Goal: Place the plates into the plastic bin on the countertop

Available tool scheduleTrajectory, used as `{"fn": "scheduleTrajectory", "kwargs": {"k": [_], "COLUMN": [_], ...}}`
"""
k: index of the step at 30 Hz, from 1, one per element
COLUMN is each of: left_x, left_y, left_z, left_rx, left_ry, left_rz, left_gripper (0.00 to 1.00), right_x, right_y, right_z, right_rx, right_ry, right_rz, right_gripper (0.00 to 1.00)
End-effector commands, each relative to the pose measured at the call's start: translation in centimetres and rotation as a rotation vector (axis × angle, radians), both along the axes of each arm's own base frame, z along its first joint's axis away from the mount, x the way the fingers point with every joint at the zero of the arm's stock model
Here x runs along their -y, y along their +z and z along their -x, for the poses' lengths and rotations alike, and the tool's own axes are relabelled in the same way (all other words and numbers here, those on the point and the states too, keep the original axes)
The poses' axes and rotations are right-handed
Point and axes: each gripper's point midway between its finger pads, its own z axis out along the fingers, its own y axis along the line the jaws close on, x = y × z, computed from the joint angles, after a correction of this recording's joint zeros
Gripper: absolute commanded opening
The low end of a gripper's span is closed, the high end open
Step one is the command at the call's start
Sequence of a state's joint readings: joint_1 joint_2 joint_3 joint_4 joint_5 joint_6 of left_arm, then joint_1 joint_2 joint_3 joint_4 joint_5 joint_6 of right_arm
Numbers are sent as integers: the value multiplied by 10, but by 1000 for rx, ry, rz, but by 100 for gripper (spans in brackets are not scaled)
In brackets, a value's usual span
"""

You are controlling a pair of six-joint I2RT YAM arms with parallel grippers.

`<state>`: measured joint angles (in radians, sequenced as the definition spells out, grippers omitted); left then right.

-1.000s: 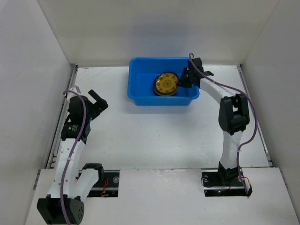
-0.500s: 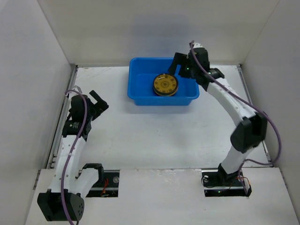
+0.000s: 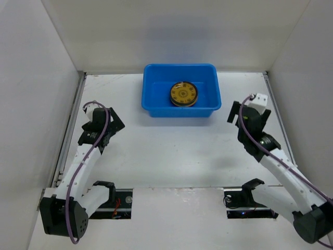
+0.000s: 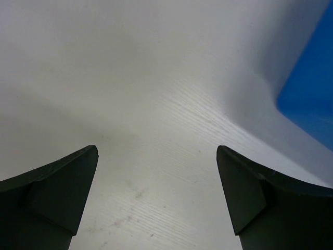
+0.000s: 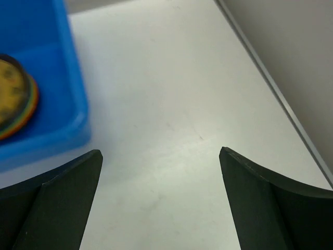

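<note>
My left gripper [image 4: 156, 151] and right gripper [image 5: 161, 152] both gape wide, holding nothing. The plates [image 3: 183, 94] sit stacked inside the bin [image 3: 179, 112], far middle of the counter [image 3: 166, 151]. I see none outside it, so the job looks done; I'd best park well clear of the bin.

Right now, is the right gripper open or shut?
Open. The right gripper shows both fingers wide apart, only bare countertop between them.

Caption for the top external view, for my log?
Plate stack in the blue plastic bin; left gripper and right gripper open, empty, above the white countertop.
</note>
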<state>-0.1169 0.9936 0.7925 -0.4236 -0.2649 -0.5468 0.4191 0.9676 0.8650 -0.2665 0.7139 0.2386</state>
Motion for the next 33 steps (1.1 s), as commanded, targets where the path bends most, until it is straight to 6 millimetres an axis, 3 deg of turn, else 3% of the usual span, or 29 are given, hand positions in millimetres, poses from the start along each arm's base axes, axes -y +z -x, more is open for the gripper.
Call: {"fn": "scheduleTrajectory", "kwargs": {"k": [1, 5, 11, 21, 33], "left_x": [-19, -36, -48, -53, -47], "left_y": [-2, 0, 9, 30, 32], "left_z": [16, 36, 57, 72, 72], "left_rx": [9, 48, 146, 292, 293], "left_ry": [83, 172, 228, 245, 215], "left_rz": [-103, -162, -196, -176, -184], "left_gripper": [100, 100, 100, 100, 100], "right_x": [38, 51, 58, 54, 49], "right_y": [9, -8, -22, -21, -24], "right_z": [41, 72, 91, 93, 89], "right_rx": [109, 129, 128, 164, 159], "right_ry": [-190, -223, -220, -187, -170], "right_rz": [-38, -125, -139, -163, -170], "right_gripper": [100, 100, 100, 100, 100]}}
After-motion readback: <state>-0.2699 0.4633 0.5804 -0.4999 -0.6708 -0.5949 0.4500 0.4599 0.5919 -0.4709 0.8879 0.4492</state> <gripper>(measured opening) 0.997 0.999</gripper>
